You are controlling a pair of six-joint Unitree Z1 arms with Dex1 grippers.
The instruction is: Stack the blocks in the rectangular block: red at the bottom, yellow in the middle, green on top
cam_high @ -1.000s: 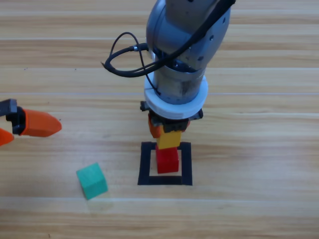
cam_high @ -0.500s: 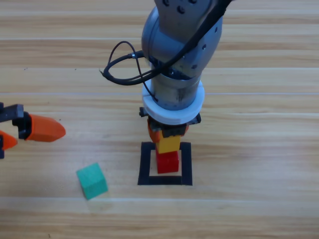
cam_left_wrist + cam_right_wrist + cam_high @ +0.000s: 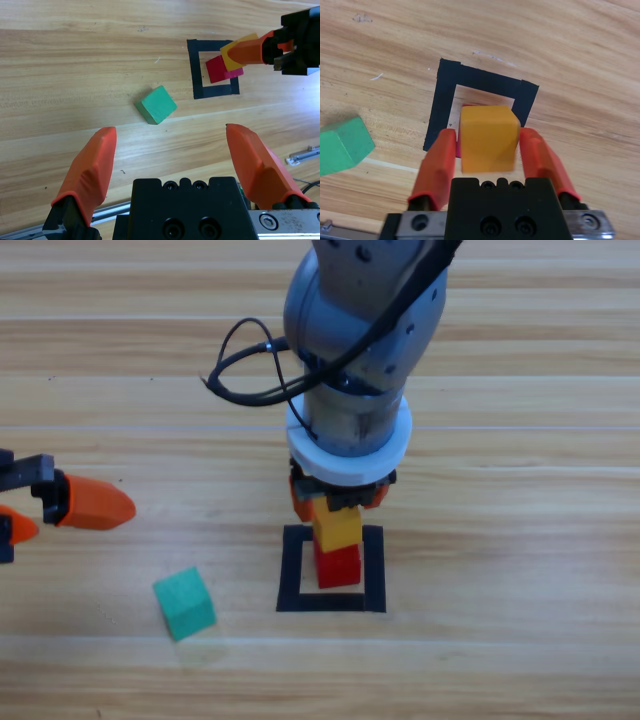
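Observation:
The yellow cube point(image 3: 338, 528) rests on the red cube point(image 3: 338, 566) inside the black tape frame point(image 3: 292, 570). My right gripper point(image 3: 338, 502) comes straight down over the stack. Its jaws flank the yellow cube point(image 3: 487, 137), slightly open, with a thin gap showing at the left jaw. The teal-green cube point(image 3: 185, 603) lies alone on the wood to the left of the frame. My left gripper point(image 3: 85, 518) waits open at the left edge. In its wrist view, the green cube point(image 3: 156, 104) lies ahead of the left gripper point(image 3: 171, 129).
The right arm's grey body and black cable point(image 3: 245, 370) hang over the table's middle, above the frame. Bare wood lies between the green cube and the tape frame point(image 3: 196, 70).
The right gripper lowered the yellow cube slightly off-centre onto the red one, and its jaws spread a little. The left gripper drifted slightly right and down.

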